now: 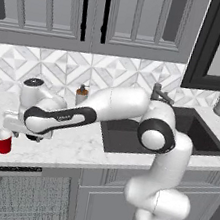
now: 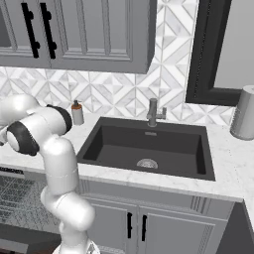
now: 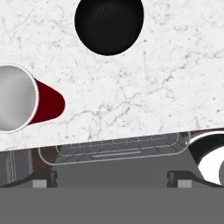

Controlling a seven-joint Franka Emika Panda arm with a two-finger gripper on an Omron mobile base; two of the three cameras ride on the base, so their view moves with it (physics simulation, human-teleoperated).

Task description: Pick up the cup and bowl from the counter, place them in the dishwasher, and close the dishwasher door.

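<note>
While the white arm reaches left across the long white marble counter, hand held low above the slab, pointing down. Two-finger gripper spread fully wide, nothing between the dark tips; a stance for approach rather than carrying.

Small red tapered plastic cup upright near the counter's front edge, just beside the hand; in the hand view the cup shows its white inside, lying off to one side of the jaw line. Small round shallow black bowl further back on the marble, apart from the cup, likewise untouched.

Dishwasher directly below this stretch of counter, grey wire rack exposed, door evidently down. Hence short carry once a grasp is made.

Judged: neither item yet loaded; hand not yet centred on either.
</note>
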